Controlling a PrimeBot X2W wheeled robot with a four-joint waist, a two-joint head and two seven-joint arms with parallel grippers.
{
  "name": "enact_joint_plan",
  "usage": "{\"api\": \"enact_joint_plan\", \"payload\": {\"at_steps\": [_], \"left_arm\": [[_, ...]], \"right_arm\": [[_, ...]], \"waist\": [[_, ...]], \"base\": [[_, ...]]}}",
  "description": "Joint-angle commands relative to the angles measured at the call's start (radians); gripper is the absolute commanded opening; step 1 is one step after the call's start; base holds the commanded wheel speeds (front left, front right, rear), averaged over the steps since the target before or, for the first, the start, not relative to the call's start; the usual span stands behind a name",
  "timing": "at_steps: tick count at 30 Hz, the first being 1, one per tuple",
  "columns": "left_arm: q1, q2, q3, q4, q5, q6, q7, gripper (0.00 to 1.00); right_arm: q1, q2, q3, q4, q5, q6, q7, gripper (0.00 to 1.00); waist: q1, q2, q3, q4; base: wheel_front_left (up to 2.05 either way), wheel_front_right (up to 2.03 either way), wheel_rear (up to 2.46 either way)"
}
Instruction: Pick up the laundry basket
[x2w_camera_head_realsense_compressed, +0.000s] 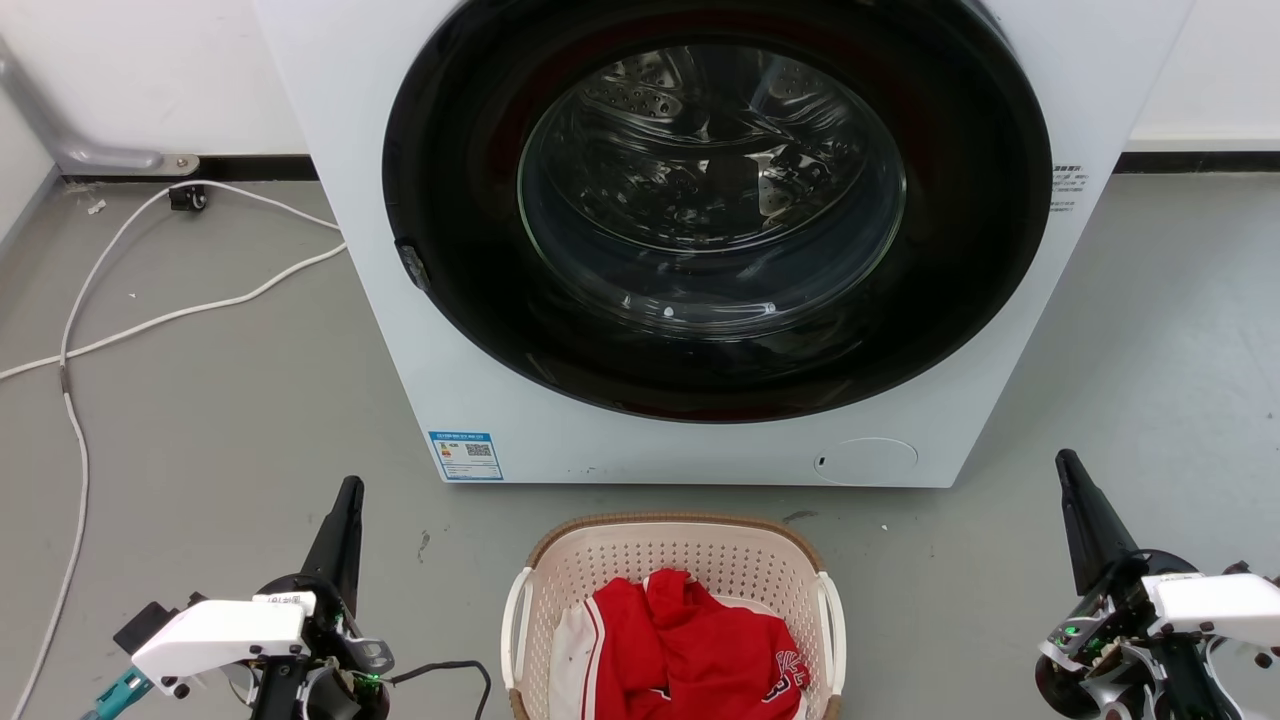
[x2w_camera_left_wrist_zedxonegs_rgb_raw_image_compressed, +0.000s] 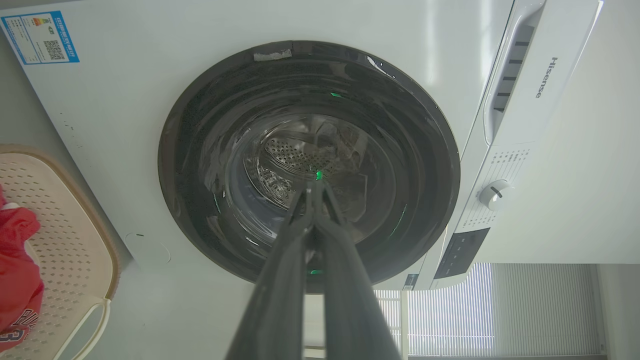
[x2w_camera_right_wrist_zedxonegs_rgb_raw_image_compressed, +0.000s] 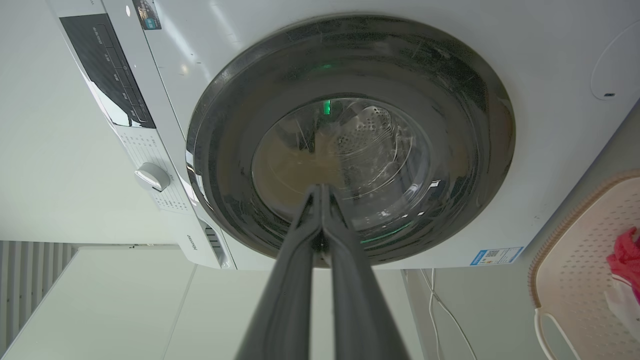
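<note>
Flanking basket (x2w_camera_head_realsense_compressed: 680, 555) with left fingers (x2w_camera_head_realsense_compressed: 340, 540) and right fingers (x2w_camera_head_realsense_compressed: 1085, 520) pinched together, empty; could spill clothes (x2w_camera_head_realsense_compressed: 690, 640) if lifted unevenly.

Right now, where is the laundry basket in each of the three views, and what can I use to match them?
Head view: laundry basket at bottom centre, on the floor before the washing machine.
Left wrist view: laundry basket at the lower left edge, partly cut off.
Right wrist view: laundry basket at the lower right corner, partly cut off.
Shared landmark: the blue label on the machine's white front.
</note>
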Motion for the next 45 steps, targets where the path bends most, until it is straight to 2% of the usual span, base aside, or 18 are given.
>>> {"api": "enact_joint_plan", "payload": {"at_steps": [1,24,25,36,40,45], "left_arm": [[-0.012,-0.001,0.001,0.001,0.001,-0.004,0.003,0.0],[-0.012,-0.001,0.001,0.001,0.001,-0.004,0.003,0.0],[0.0,0.0,0.0,0.0,0.0,0.0,0.0,1.0],[-0.008,-0.002,-0.061,0.001,0.018,0.001,-0.048,1.0],[-0.014,-0.002,-0.074,-0.017,0.063,0.001,-0.071,1.0],[-0.017,-0.001,-0.095,-0.034,0.182,0.0,-0.094,1.0]], "right_arm": [[-0.012,0.003,0.0,0.0,-0.004,0.0,0.0,0.0],[-0.012,0.003,0.0,0.0,-0.004,0.0,0.0,0.0],[0.0,0.0,0.0,0.0,0.0,0.0,0.0,1.0],[0.02,-0.001,0.02,-0.019,-0.014,0.0,-0.04,1.0],[0.025,-0.015,0.04,-0.032,-0.062,0.0,-0.069,1.0],[0.027,-0.027,0.047,-0.043,-0.166,0.0,-0.093,1.0]], "waist": [[0.0,0.0,0.0,0.0],[0.0,0.0,0.0,0.0],[0.0,0.0,0.0,0.0],[0.0,0.0,0.001,0.0],[0.0,0.0,0.001,0.001],[0.0,0.0,0.0,0.003]], "base": [[0.0,0.0,0.0],[0.0,0.0,0.0],[0.0,0.0,0.0],[0.0,0.0,0.0],[0.0,0.0,0.0],[0.0,0.0,0.0]]}}
